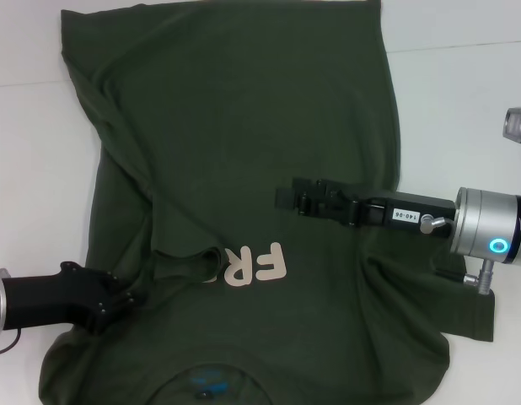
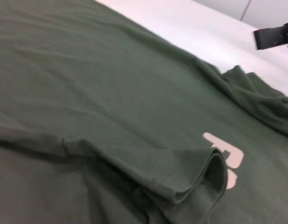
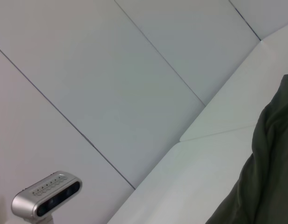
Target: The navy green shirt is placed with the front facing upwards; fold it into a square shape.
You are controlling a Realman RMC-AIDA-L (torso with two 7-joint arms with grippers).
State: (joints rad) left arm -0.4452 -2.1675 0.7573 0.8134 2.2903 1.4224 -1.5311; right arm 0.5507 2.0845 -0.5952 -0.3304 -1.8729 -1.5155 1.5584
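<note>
The navy green shirt (image 1: 244, 143) lies spread on the white table, collar and blue neck label (image 1: 208, 384) nearest me. Its left sleeve (image 1: 186, 263) is folded inward over the chest and covers part of the pale pink lettering (image 1: 259, 265). My left gripper (image 1: 132, 300) rests low at the shirt's left shoulder, just beside that folded sleeve. The left wrist view shows the sleeve's hem (image 2: 207, 179) doubled over next to the lettering (image 2: 226, 156). My right gripper (image 1: 287, 196) hovers over the middle of the shirt, pointing left. The right sleeve (image 1: 463, 316) lies bunched under the right arm.
White table (image 1: 463, 76) shows around the shirt at the back right and at the left (image 1: 33, 169). The right wrist view shows wall panels, a silver camera unit (image 3: 47, 193) and one shirt edge (image 3: 265, 177).
</note>
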